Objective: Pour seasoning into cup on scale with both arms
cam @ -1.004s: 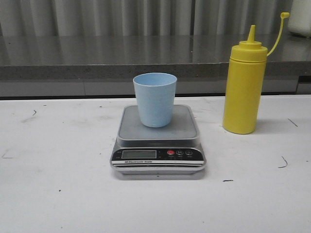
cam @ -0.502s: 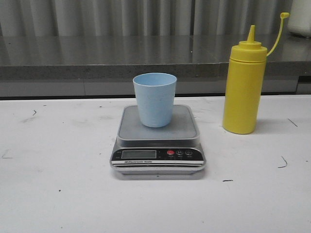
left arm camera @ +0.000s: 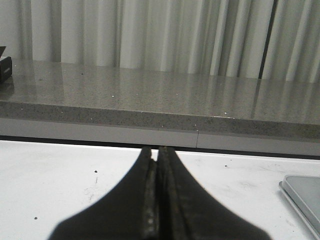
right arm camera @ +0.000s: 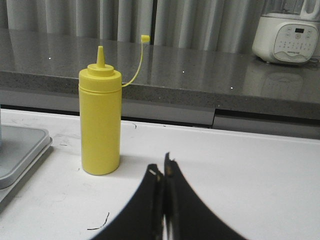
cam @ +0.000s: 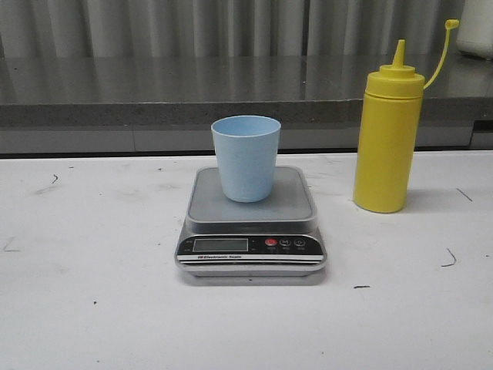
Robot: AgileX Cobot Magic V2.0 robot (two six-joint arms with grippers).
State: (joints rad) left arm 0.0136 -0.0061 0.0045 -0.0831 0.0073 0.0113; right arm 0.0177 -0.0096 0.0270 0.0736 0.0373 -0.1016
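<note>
Nothing is in hand yet. The cup [cam: 246, 158] stands upright on the platform of the scale [cam: 251, 223], roughly in the middle of the tabletop [cam: 92, 308], and the seasoning bottle [cam: 387, 139] stands upright on the tabletop to the right of the scale, apart from it, with its cap [cam: 451, 24] off the nozzle and dangling on its tether. Neither arm shows from the front. From the wrist cameras, the left gripper [left arm camera: 157, 152] has its fingers pressed together on nothing, and so does the right gripper [right arm camera: 164, 170], which sits short of the bottle.

The risks I see come from the bottle. It is tall and narrow, so fingers that arrive closed, or open too late, would likely shove it over rather than take it, and with the nozzle uncapped it could spill. The cup looks light and merely rests on the platform; a bump from either arm could slide or tip it off the scale. A hard squeeze might also overshoot the rim.
</note>
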